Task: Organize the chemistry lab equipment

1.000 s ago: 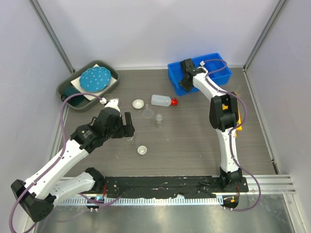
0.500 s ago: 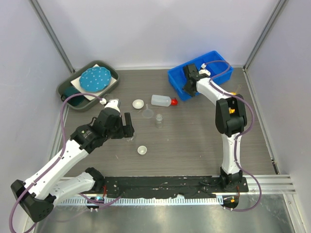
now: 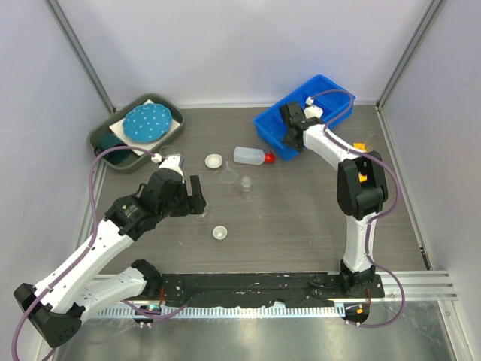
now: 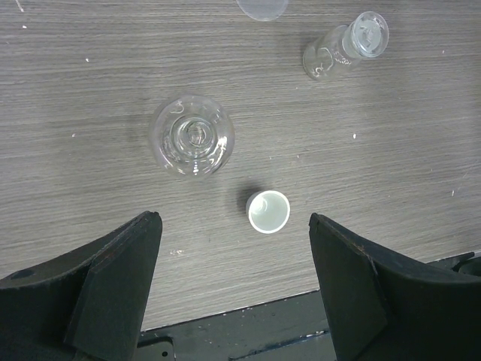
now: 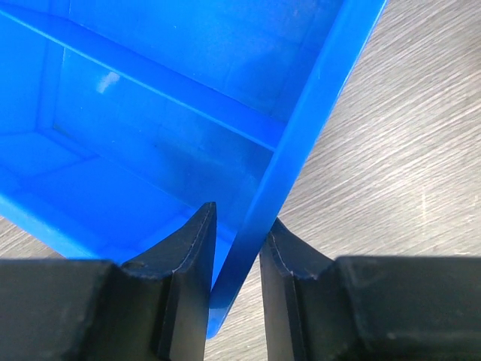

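This is a robot test cell laid out as a small chemistry lab. Plain pale walls [image 3: 248, 45] and metal corner posts [image 3: 83, 56] box in a grey wood-grain desk [image 3: 301, 218]. Two white arms [image 3: 98, 248] are bolted at its near edge, and it carries a glass flask [image 4: 192, 135], a white dish [image 4: 268, 210] and a blue bin [image 3: 334, 89].

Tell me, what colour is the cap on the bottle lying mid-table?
Red: the cap of the translucent bottle shows best in the top external view.

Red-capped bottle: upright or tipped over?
Tipped. The bottle lies on its side, with its red cap pointing toward the blue bin.
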